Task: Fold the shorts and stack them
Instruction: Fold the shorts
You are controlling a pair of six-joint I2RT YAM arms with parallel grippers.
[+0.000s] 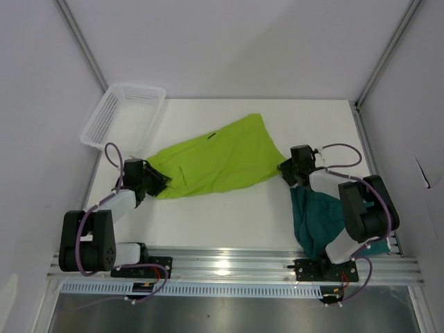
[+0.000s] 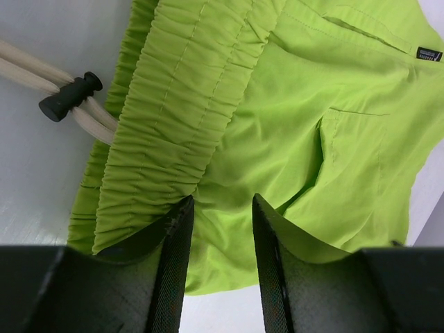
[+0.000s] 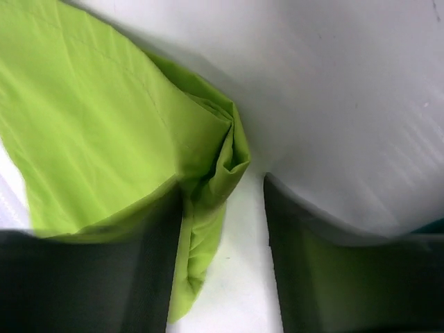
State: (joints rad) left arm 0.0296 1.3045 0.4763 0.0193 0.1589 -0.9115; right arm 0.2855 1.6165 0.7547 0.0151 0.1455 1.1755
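The left gripper [image 2: 220,205] stands narrowly parted at the waistband of the lime shorts [image 1: 218,159], spread mid-table; whether it pinches is unclear. The right gripper [image 3: 222,182], blurred, stands partly open around a hem fold. The teal shorts [image 1: 316,218] lie half hidden under the right arm.

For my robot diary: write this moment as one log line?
left gripper open at lime shorts waistband | right gripper open at hem | teal shorts bunched by right arm
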